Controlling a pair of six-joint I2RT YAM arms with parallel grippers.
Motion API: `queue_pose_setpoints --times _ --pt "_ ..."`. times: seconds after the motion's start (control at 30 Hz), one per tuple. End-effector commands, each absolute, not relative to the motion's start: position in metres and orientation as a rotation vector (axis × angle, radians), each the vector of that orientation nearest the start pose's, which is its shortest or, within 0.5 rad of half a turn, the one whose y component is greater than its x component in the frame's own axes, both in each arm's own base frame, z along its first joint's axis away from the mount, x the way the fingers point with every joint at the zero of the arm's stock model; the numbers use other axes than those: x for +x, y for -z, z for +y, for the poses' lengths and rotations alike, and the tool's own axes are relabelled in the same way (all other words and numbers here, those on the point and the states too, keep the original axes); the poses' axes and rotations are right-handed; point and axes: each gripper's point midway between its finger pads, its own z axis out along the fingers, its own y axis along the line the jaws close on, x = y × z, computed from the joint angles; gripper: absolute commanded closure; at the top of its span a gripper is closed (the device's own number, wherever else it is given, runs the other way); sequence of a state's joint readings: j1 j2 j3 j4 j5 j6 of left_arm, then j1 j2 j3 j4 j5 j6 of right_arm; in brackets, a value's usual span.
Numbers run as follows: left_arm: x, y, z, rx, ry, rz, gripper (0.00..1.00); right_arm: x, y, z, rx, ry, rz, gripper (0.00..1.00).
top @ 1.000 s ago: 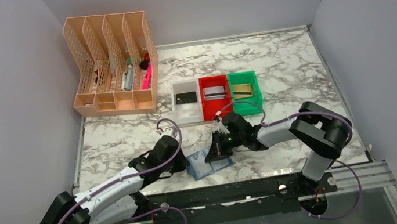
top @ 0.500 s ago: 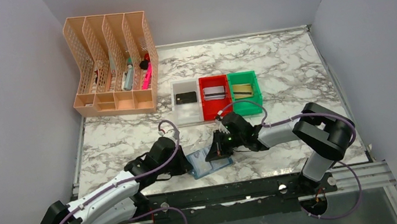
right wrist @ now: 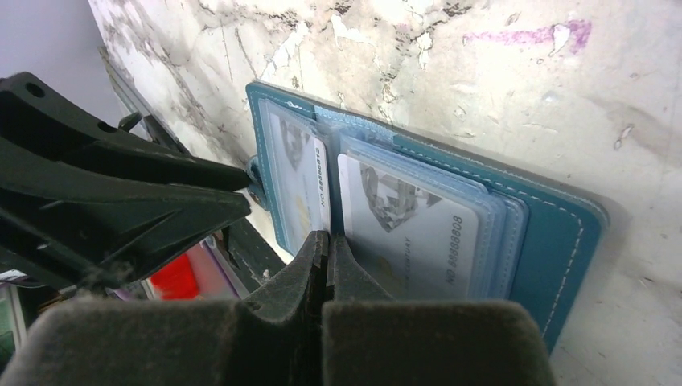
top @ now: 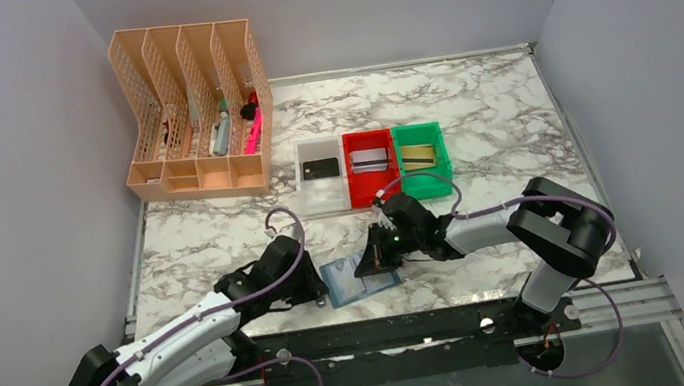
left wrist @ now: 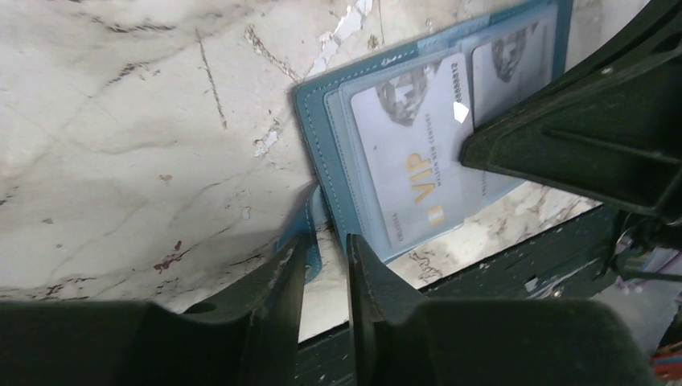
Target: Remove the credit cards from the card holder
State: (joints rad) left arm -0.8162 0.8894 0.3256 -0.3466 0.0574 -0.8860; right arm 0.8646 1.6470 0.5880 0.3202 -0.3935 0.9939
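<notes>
The card holder (top: 359, 281), a blue bifold wallet, lies open near the table's front edge. A silver credit card (left wrist: 410, 153) marked VIP sits in its clear pocket, and a second card (left wrist: 503, 56) sits in the other half. My left gripper (left wrist: 326, 241) stands at the wallet's left edge, jaws a narrow gap apart. The wallet's blue strap (left wrist: 312, 229) lies against its left finger. My right gripper (right wrist: 326, 237) is shut, with its tips pressed on the wallet's (right wrist: 555, 241) middle fold between the two carded pockets (right wrist: 410, 233).
Behind the wallet stand a white bin (top: 323, 194) with a black card, a red bin (top: 373, 181) with a silver card and a green bin (top: 424, 175) with a gold card. A peach mesh file rack (top: 193, 113) is at the back left. The table's front rail (left wrist: 515, 265) runs just below the wallet.
The left jaws have parted slightly after being nearly shut, and the left wrist has shifted a little at the wallet's left edge. The right arm has held still on the wallet.
</notes>
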Motion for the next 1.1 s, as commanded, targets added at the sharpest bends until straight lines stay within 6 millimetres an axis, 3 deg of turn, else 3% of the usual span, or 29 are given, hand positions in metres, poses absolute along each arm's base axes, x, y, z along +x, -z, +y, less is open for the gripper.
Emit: queue_pose_setpoints --times 0.0,0.17,0.43,0.73,1.07 --pt "0.143 -0.050 -0.184 -0.131 0.666 2.543 0.67 0.160 -0.035 0.342 -0.105 -1.284 2.629 0.99" --pt "0.156 -0.072 -0.188 -0.098 0.688 2.449 0.61 0.167 -0.051 0.342 -0.139 -1.257 2.581 0.99" --pt "0.162 -0.082 -0.205 -0.030 0.763 2.414 0.60 0.177 -0.048 0.324 -0.117 -1.068 2.605 0.99" --pt "0.169 -0.111 -0.247 0.101 0.987 2.321 0.60 0.178 -0.054 0.323 -0.111 -1.073 2.592 0.99" --pt "0.175 -0.106 -0.260 0.171 0.974 2.358 0.60 0.179 -0.073 0.318 -0.123 -1.067 2.544 0.99"
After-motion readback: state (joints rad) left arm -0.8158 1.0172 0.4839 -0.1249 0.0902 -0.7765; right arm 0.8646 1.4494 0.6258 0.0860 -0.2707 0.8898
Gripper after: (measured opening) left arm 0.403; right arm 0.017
